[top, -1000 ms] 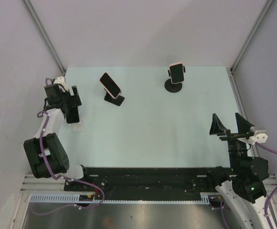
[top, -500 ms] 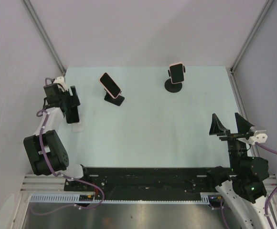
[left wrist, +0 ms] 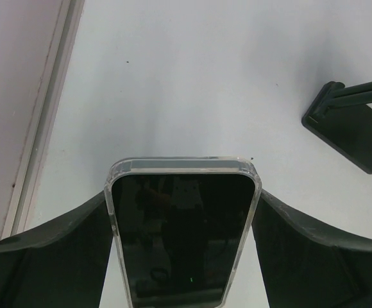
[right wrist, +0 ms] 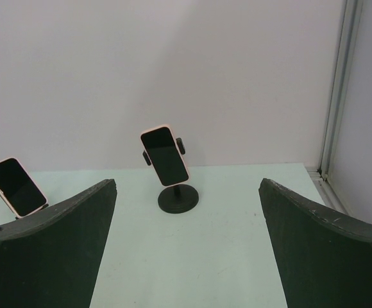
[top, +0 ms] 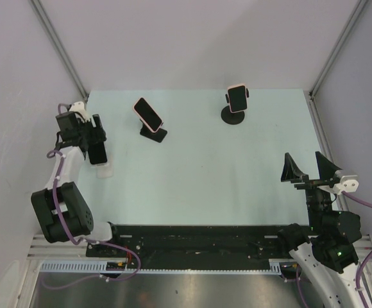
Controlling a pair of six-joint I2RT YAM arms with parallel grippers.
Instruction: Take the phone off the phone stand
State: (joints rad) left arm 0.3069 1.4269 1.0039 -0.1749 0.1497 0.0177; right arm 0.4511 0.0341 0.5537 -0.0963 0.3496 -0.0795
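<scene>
A dark-screened phone [left wrist: 183, 237] in a clear case stands between the fingers of my left gripper [left wrist: 183, 192]. Both fingers press against its long sides, so the gripper is shut on it. From above, this gripper [top: 96, 146] hangs at the table's left edge, just beyond a small white phone stand [top: 104, 170]. Whether the phone still touches that stand is hidden by the gripper. My right gripper [top: 308, 168] hovers open at the near right with nothing between its fingers [right wrist: 58, 244].
A pink-cased phone [top: 147, 113] leans on a black wedge stand [top: 155, 134] at the back left. Another pink-cased phone [top: 238, 98] sits clamped on a round-based black stand [top: 235, 116] at the back centre. Grey walls enclose the table [top: 224, 173].
My left gripper's fingers have closed in onto the phone's sides, and the gripper has risen slightly. The right arm has not moved.
</scene>
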